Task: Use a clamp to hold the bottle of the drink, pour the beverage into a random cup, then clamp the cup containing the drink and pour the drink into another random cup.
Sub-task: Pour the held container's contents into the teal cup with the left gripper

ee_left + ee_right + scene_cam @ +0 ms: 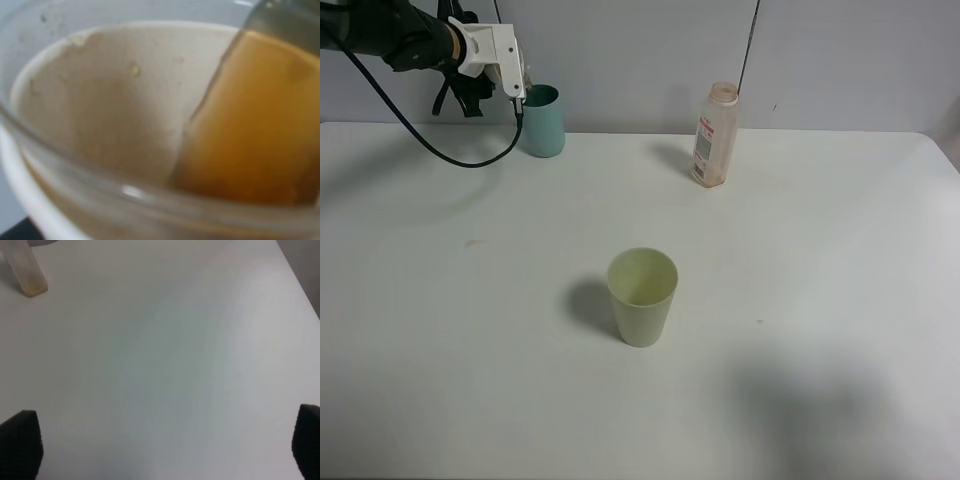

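White table (800,250), grey wall behind. Left clamp (516,88) at 11 o'clock hangs over the teal cup (544,122), clamped on a tilted cup (100,115) with amber drink (255,125) pooled inside. Right gripper (160,440) gapes over bare tabletop. Nearly drained bottle (714,135) stands at 1 o'clock.

three cups (642,296), one bottle (712,136), one table (820,300), two tools (512,82).

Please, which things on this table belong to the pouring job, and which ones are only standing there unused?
In the job: left gripper; the tilted cup it holds; brown drink inside; teal cup; bottle.
Only standing there: pale green cup, mid-table.
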Available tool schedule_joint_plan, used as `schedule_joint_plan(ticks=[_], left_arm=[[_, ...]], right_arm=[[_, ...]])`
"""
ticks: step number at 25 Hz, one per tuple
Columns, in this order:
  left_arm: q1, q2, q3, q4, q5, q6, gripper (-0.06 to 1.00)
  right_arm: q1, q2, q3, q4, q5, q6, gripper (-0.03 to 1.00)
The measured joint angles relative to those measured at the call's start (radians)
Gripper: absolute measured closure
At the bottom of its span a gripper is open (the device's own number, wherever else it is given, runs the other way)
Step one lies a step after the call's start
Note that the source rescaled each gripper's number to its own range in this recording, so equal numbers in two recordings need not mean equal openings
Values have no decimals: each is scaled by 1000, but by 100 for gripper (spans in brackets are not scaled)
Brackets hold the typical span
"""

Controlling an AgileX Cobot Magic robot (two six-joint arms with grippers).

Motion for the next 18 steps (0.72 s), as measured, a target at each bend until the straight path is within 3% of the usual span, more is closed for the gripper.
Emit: schedule_joint_plan(ticks=[18], left_arm=[[0,0,0,-40,0,119,93]], right_arm=[[0,0,0,0,0,0,-3]])
